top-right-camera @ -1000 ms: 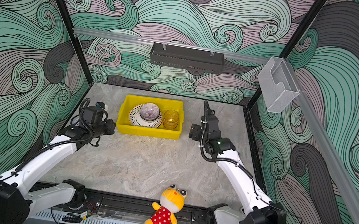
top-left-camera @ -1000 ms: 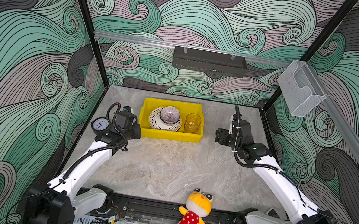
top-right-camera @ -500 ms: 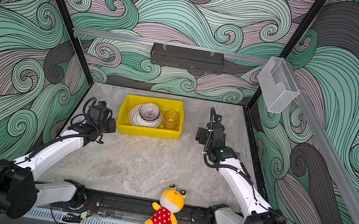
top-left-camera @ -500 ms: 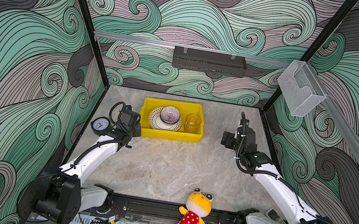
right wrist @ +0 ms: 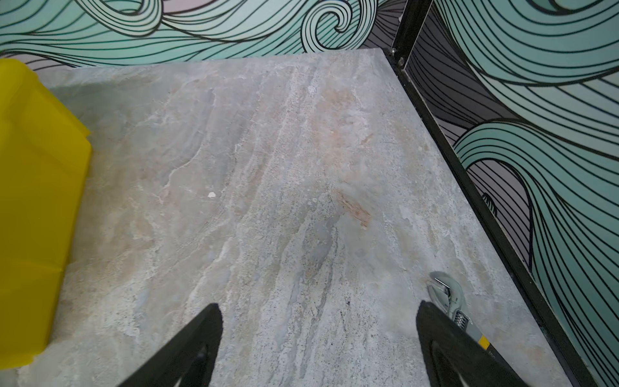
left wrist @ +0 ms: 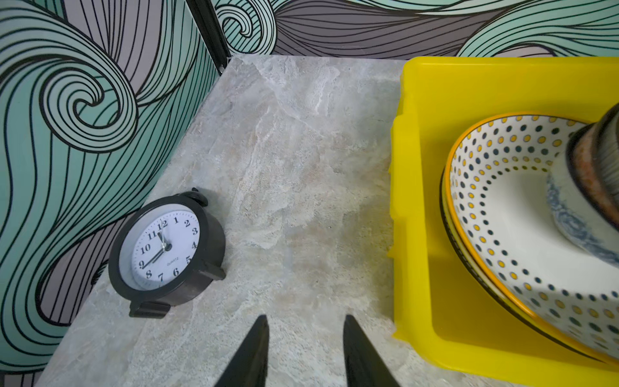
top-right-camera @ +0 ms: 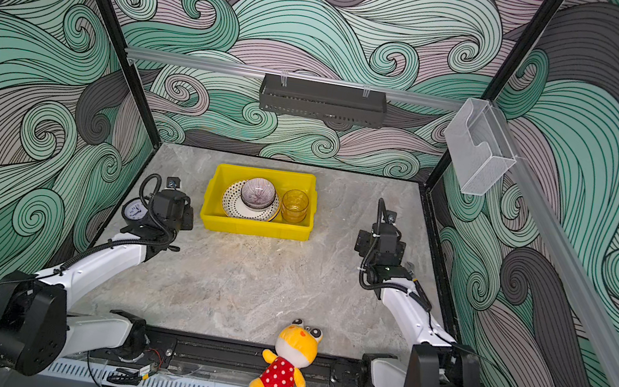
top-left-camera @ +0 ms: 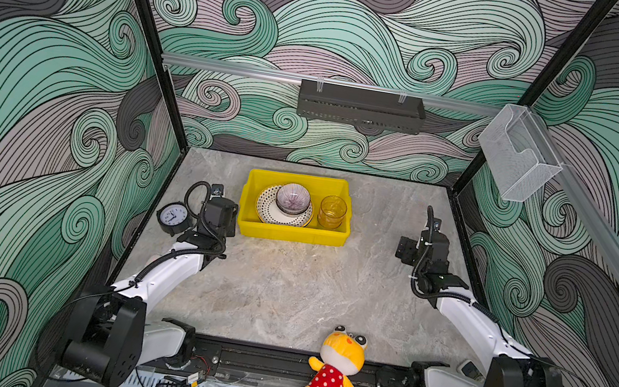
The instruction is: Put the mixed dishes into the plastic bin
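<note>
At the far middle of the stone-look table (top-left-camera: 285, 283), the yellow plastic bin (top-left-camera: 290, 234), clear in both top views; inside it, toward the left, a dotted plate (top-left-camera: 264, 215), stacked on another plate of which only the dark rim shows; on the dotted plate, a lilac bowl (top-left-camera: 292, 198), nested in a bowl with blue pattern (left wrist: 576, 231), as told by the left wrist view; toward the right of the bin, an amber cup (top-left-camera: 332, 211), upright, just beside the plate.

Just left of the bin, over bare table, the left gripper (left wrist: 304, 321); fingertips a narrow gap apart, nothing between them; further left, near the left wall, a round black clock (left wrist: 165, 251), face tilted upward, apart from the gripper.

Well right of the bin, near the right wall, the right gripper (right wrist: 318, 308); fingers spread wide, empty, over bare table; beside it, an adjustable wrench (right wrist: 450, 298) flat on the table, partly hidden behind one finger.

At the near edge, a yellow plush toy (top-left-camera: 336, 369) in a red dotted shirt, seated on the black rail between the two arm bases.

On the far wall, a dark grey perforated tray (top-left-camera: 361, 106); on the right wall, a silver-white metal mesh holder.
</note>
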{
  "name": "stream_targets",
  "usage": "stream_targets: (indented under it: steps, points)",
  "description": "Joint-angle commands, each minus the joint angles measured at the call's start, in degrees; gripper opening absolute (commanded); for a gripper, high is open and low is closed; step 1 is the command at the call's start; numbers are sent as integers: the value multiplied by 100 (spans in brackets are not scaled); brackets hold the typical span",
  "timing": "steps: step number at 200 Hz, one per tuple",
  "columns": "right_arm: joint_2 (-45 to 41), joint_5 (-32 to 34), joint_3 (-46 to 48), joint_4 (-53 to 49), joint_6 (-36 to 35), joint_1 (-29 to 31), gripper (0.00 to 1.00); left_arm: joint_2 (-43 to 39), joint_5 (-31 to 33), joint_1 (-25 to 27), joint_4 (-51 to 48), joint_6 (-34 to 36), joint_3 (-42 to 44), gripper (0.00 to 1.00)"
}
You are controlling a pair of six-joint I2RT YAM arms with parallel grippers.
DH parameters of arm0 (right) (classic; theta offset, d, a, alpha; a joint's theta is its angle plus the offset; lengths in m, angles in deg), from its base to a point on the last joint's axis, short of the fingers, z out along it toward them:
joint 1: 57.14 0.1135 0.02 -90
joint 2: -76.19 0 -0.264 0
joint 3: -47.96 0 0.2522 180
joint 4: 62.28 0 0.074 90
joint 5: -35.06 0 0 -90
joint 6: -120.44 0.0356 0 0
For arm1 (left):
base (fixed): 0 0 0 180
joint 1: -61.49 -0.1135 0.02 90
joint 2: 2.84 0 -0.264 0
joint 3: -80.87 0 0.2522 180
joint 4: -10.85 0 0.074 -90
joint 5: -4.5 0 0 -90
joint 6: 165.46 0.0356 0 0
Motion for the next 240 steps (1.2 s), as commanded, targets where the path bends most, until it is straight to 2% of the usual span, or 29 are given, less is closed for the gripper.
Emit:
stream_targets:
  steps: [1,19,49,109,177,240]
  points:
    - [90,8,154,597,-206,-142,91,119,369,-66,606,389,141,39]
    - [67,-56,440,1044,-183,-335,91,179,484,-125,981,487,367,39]
    - [-31,-249,1050,2110,-117,-654,92,260,306,-324,1706,579,727,39]
    - [182,-486,1379,2771,-211,-856,93,413,-207,-744,3097,664,1274,39]
    - [510,-1032,1338,3244,-476,-874,93,713,-754,-1072,3506,589,1294,39]
    - [777,-1255,1143,3272,-554,-883,94,1429,-892,-1096,3938,651,1179,39]
